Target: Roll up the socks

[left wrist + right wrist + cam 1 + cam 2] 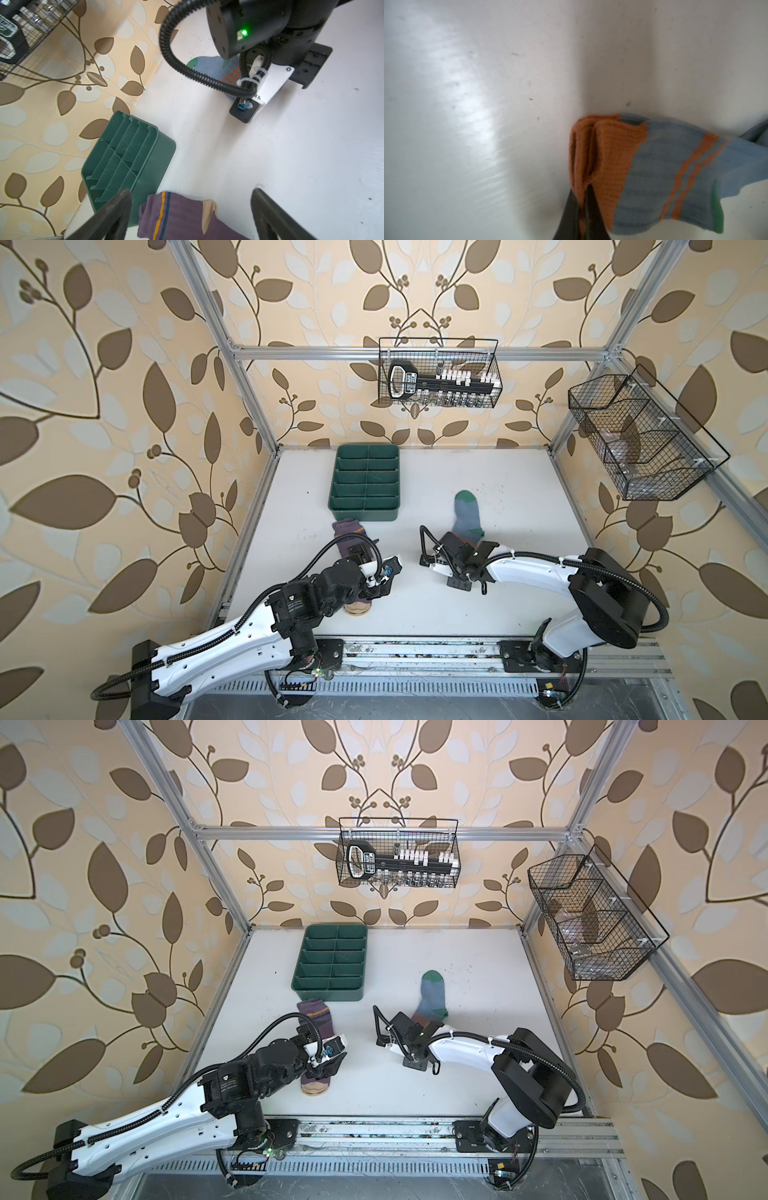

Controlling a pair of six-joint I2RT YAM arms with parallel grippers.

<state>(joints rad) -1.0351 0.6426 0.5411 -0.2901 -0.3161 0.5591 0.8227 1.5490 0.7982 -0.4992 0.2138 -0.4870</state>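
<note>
The purple sock (347, 533) (314, 1013) lies flat on the white table, cuff toward the green tray and tan toe (359, 609) toward the front edge. My left gripper (360, 551) (192, 193) hovers open over it, and the cuff with its orange-navy stripe (164, 214) and the tan heel lie between the fingers. Right of centre lies the grey-blue sock (467, 514) (432, 994) with its green toe pointing to the back. My right gripper (459, 542) (581, 190) is shut on its orange cuff (610, 155), which is bunched and lifted a little.
A green divided tray (397, 489) (153, 158) stands at the back left, just behind the purple sock. Two black wire baskets hang above: one (440, 373) on the back wall, one (640, 435) on the right wall. Aluminium frame posts edge the table.
</note>
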